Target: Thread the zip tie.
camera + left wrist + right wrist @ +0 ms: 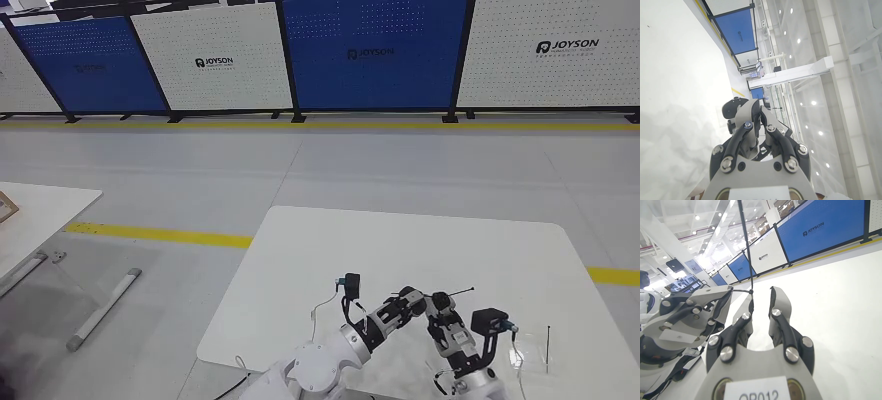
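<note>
A thin black zip tie [745,239] is held above the white table [400,250], near its front edge. Its small head [751,292] sits right at one fingertip of my right gripper [762,292], which is open with nothing clamped between the pads. A short stretch of strap runs from the head into my left gripper [728,292], which is shut on the zip tie. In the left wrist view the left gripper [760,110] has its pads pressed together, and the zip tie [776,108] pokes out past them. From above, both grippers meet at the zip tie [460,292].
Another thin black strip [548,350] lies on the table to the right of the arms. A second white table [40,215] stands far to the left across open floor. Blue and white fence panels [370,55] line the back.
</note>
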Robot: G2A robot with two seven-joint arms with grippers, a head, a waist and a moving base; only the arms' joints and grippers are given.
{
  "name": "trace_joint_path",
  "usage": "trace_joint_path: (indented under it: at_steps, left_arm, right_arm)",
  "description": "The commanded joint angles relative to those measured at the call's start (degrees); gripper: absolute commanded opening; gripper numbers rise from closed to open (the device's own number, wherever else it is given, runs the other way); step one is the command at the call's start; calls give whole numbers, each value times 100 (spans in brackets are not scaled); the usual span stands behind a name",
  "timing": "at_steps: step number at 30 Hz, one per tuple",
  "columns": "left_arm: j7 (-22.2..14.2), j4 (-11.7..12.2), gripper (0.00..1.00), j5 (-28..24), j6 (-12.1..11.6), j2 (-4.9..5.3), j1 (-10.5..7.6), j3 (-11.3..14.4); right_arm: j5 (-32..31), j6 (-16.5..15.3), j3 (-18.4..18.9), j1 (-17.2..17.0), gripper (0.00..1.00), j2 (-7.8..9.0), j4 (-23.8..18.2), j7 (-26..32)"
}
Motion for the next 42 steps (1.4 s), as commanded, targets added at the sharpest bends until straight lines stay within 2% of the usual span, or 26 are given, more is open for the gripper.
trace_joint_path:
  at_steps: [1, 8, 14, 18, 22, 23, 25, 28, 38, 42]
  left_arm:
    - [-6, 13, 0, -1, -6, -2, -6, 4]
    - [-10, 69, 0, -15, -6, -7, -28, 7]
    - [-12, 88, 0, -32, 3, -10, -37, 2]
    - [-23, 96, 0, -44, 0, -11, -43, -2]
    - [-27, 104, 0, -39, -7, -12, -46, -1]
    - [-32, 107, 0, -41, -9, -13, -46, 1]
    - [-44, 118, 0, -44, -14, -14, -48, 6]
    - [-46, 135, 0, -53, -22, -16, -53, 8]
    - [-41, 140, 0, -67, -86, -20, -55, 4]
    - [-60, 116, 0, -1, -318, -16, -37, -6]
  right_arm:
    - [-4, -1, 2, -6, 15, 0, -5, -9]
    - [-28, 16, -6, 0, 16, -4, -34, -13]
    - [-105, 10, -32, 4, 24, -3, -58, 37]
    - [-116, 9, -9, -34, 21, 0, -101, -6]
    - [-97, -6, 24, -70, 12, 3, -130, -65]
    - [-90, -11, 32, -74, 15, 3, -131, -68]
    - [-68, -20, 42, -73, 14, 3, -124, -70]
    - [-43, -23, 45, -71, 0, 1, -113, -82]
    - [-18, -19, 19, -37, 0, -9, -58, -72]
    - [-42, -21, -29, -1, 0, -15, -20, -17]
